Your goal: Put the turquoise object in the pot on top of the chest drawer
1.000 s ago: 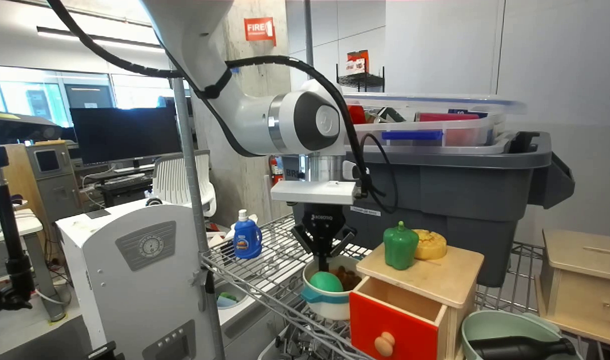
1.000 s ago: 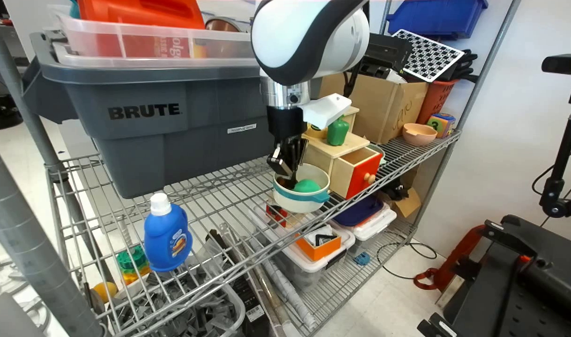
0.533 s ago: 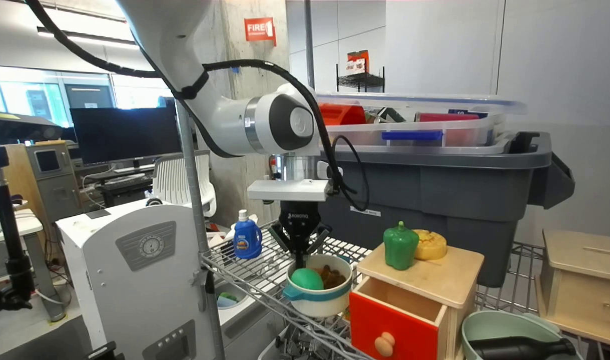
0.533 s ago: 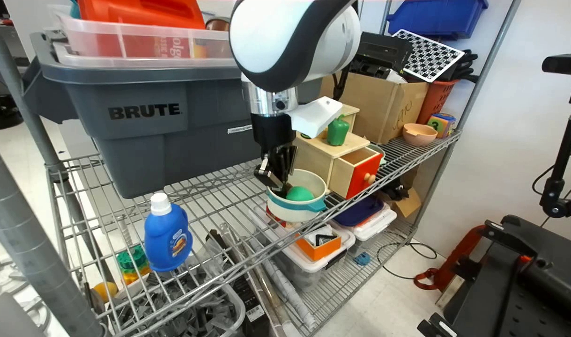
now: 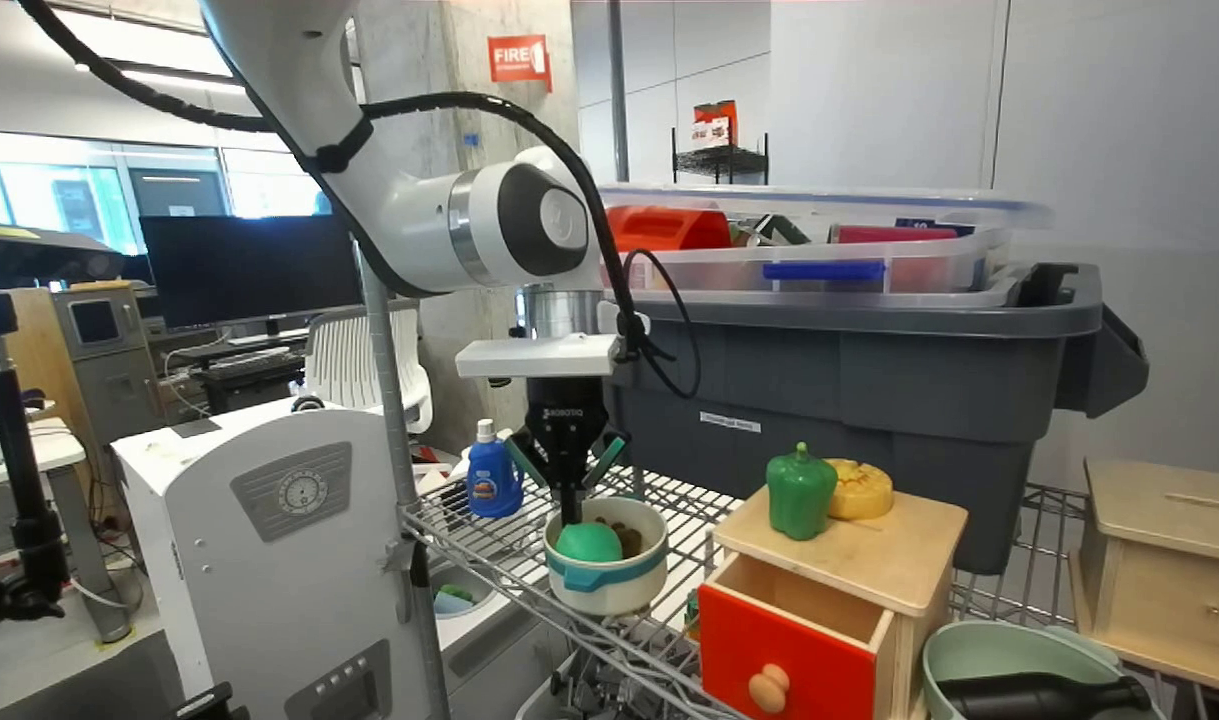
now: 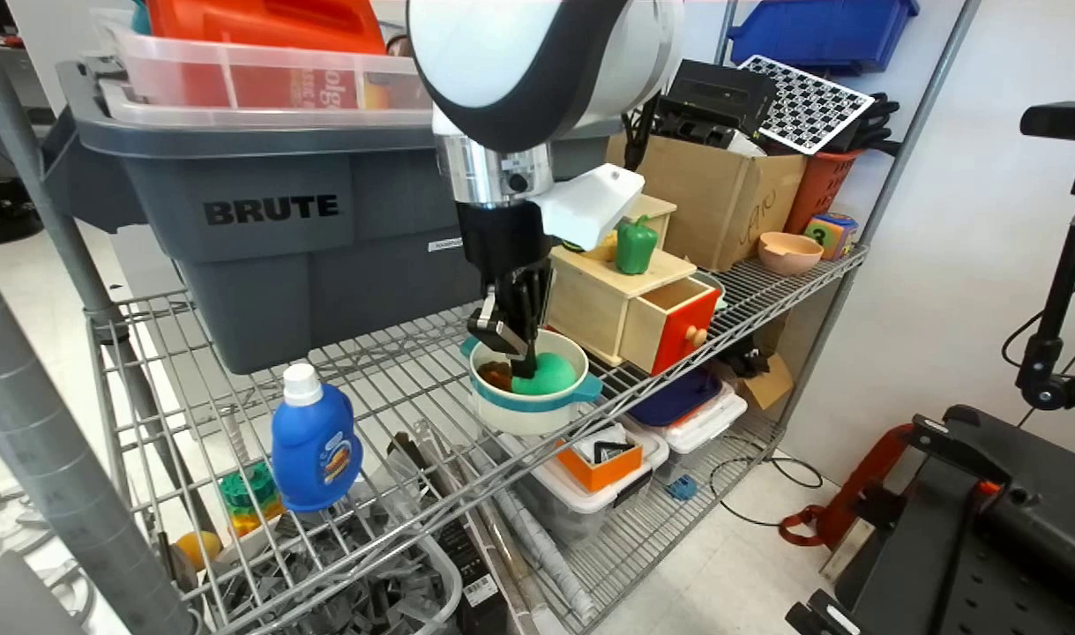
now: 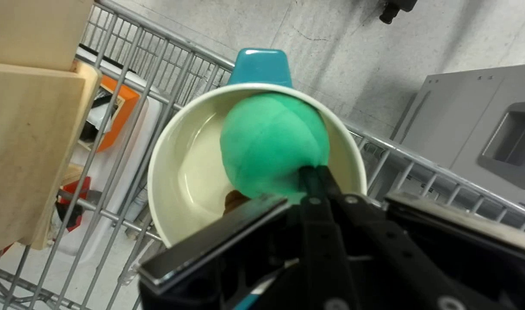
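I read BRUTE on the tote [image 6: 369, 225], FIRE on the sign [image 5: 518, 60]; my closed end effector [image 7: 316, 169] seems to touch the turquoise object [image 7: 271, 137] in the pot [image 5: 609, 600].

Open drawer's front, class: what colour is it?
The drawer front is red; it shows best in an exterior view.

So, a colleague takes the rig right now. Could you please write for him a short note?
Gripper: shut, reaching down into the pot at the turquoise object; no clear grip visible.
Things: turquoise object in the pot; pot on the wire shelf near its front edge, shifted away from the chest drawer this last second.
Done: the reach only; object not lifted out.
Left: bring it onto the chest drawer's top, where the green pepper and yellow piece are.
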### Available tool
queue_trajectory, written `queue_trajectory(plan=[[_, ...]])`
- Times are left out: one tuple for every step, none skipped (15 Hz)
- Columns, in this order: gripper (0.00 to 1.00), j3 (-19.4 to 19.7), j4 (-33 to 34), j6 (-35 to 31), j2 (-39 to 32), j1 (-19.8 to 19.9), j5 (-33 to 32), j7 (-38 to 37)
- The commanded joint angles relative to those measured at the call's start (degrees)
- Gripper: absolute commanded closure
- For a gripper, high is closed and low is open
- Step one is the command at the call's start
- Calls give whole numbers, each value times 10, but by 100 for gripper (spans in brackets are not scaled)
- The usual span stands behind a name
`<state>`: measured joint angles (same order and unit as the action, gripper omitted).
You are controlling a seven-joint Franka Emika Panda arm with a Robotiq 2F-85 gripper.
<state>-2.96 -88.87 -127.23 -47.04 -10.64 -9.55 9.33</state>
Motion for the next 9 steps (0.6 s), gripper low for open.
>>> queue_trajectory(plan=[[100, 1, -41, -14, 37, -1, -16, -15], [100, 2, -47, -15, 43, -2, -16, -18], [100, 2, -52, -17, 49, -2, -17, -20], [100, 3, -60, -19, 56, -4, -19, -26], [100, 3, -67, -22, 62, -4, -19, -29], [100, 4, -75, -26, 70, -5, -20, -33], [100, 4, -83, -30, 77, -5, -21, -37], [100, 5, -90, -29, 83, -6, -23, -41], [92, 5, -95, -27, 87, -7, -24, -44]])
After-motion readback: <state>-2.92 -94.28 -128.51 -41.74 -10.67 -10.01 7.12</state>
